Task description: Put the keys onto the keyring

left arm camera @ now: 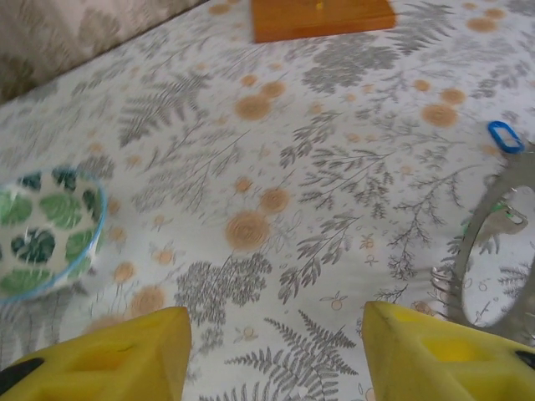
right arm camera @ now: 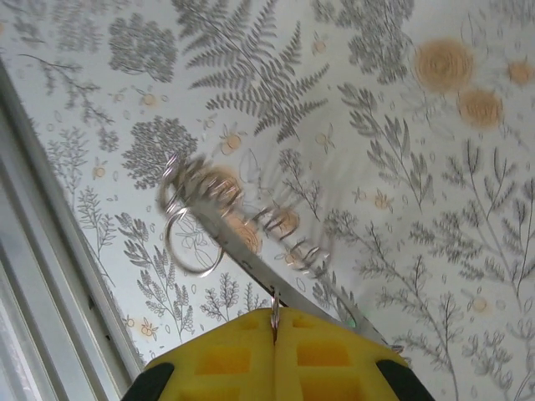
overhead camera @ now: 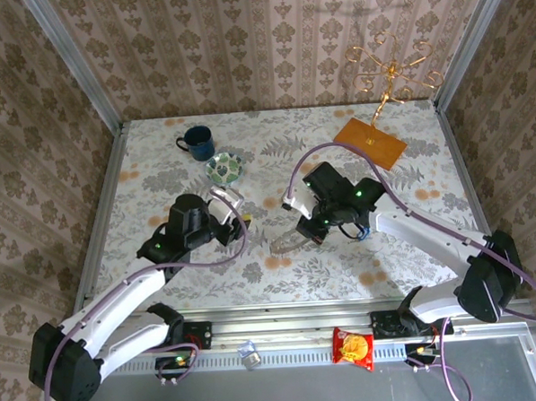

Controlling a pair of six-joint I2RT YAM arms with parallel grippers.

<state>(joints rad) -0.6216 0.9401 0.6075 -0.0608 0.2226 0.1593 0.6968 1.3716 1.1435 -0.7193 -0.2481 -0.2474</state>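
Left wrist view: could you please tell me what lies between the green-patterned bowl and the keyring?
In the left wrist view that stretch is bare tablecloth, from the bowl to the keyring.

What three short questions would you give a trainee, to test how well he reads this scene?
1. Which colour is the mug beside the bowl?
2. The right gripper is shut on: A) the mug, B) the keyring, C) the bowl.
3. True or false: the left gripper is open, with nothing between its fingers.
Key: 1. blue; 2. B; 3. true.
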